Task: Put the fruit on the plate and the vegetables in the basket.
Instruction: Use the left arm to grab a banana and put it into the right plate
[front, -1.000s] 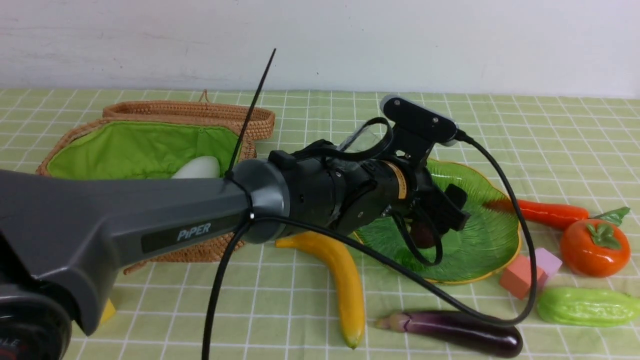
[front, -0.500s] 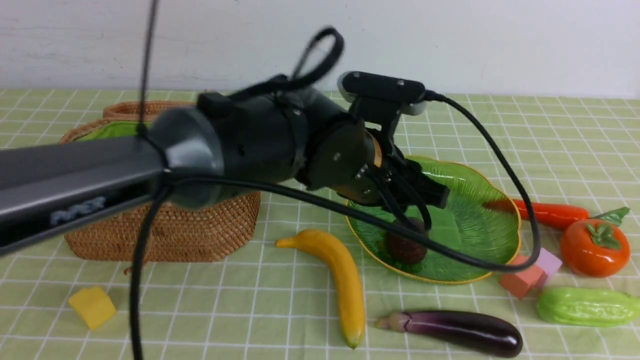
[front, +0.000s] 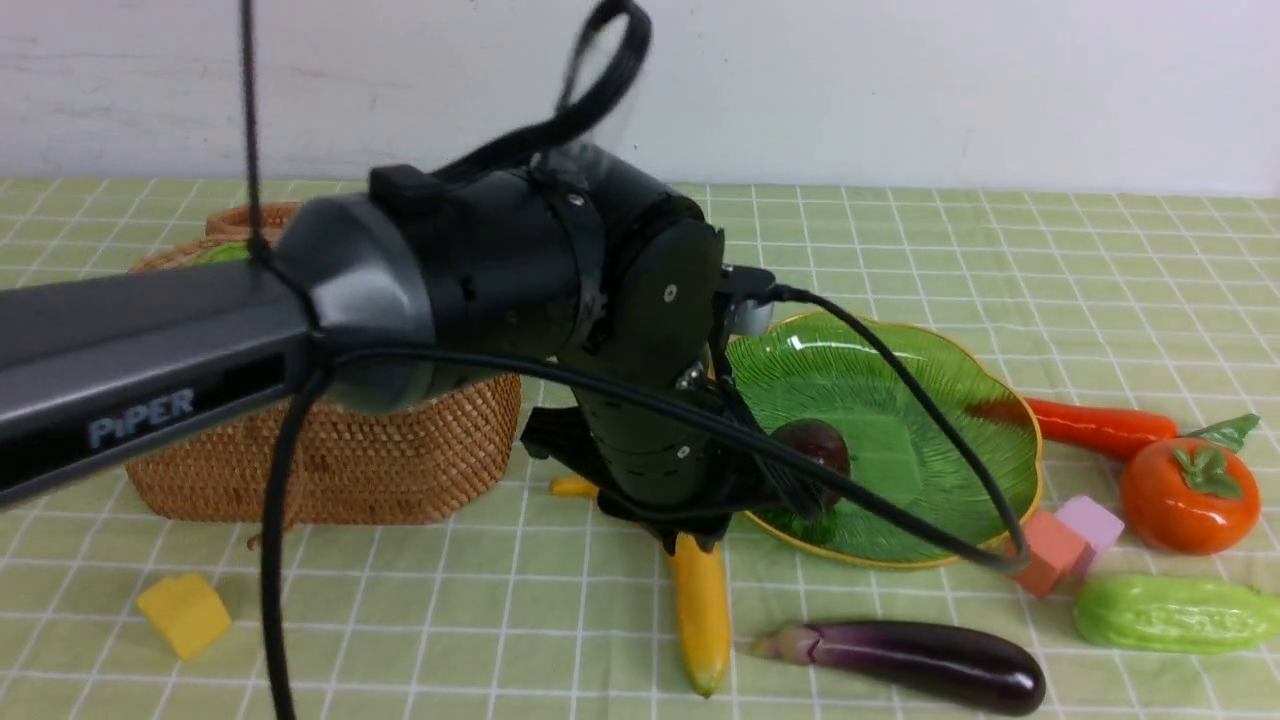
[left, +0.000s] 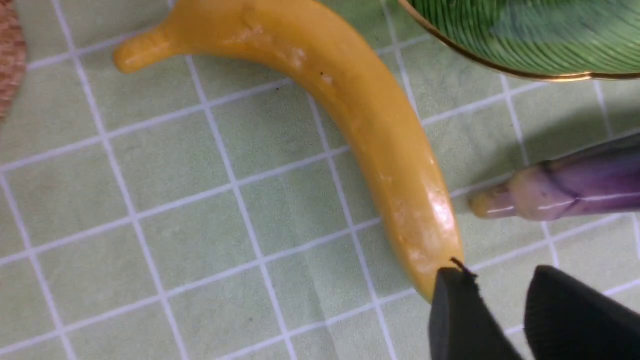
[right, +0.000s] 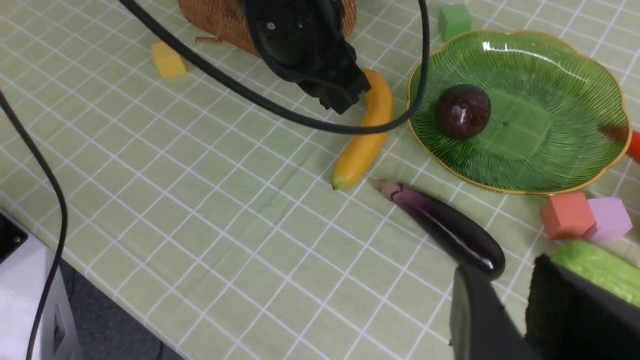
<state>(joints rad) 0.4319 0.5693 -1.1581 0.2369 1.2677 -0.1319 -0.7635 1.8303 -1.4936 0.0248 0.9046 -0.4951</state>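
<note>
**Bench** (front: 450, 620): covered with a green checked cloth and carrying all items below.

**Basket** (front: 330, 470): brown wicker, on the robot's left side. Its inside is hidden by the left arm (front: 150, 370).

**Plate** (front: 950, 360): green ribbed glass with a gold rim, right of the basket. It holds one fruit, the mangosteen (front: 815, 445), on its left part.

**Banana** (front: 700, 610): on the bench between basket and plate, just beside the plate's near-left rim. Its far half is covered by the left wrist. Its near end lies close to the stalk end of the eggplant.

**Persimmon** (front: 1190, 495): on the bench right of the plate, apart from it.

**Carrot** (front: 1095, 425): on the bench behind the persimmon, its tip reaching behind the plate's right rim.

**Eggplant** (front: 910, 665): lying on the bench in front of the plate.

**Gourd** (front: 1175, 612): on the bench at the far right, in front of the persimmon.

**Foam cubes**: yellow cube (front: 185, 612) in front of the basket. Orange cube (front: 1045, 555) and lilac cube (front: 1092, 522) touch each other at the plate's right edge. Green cube (right: 455, 20) sits behind the plate.

**Left pincer** (left: 497, 272): pointing down over the banana, fingers a narrow gap apart with nothing between them. Contact with the banana cannot be told.

**Right pincer** (right: 505, 267): held high above the bench, fingers a narrow gap apart, holding nothing.
</note>
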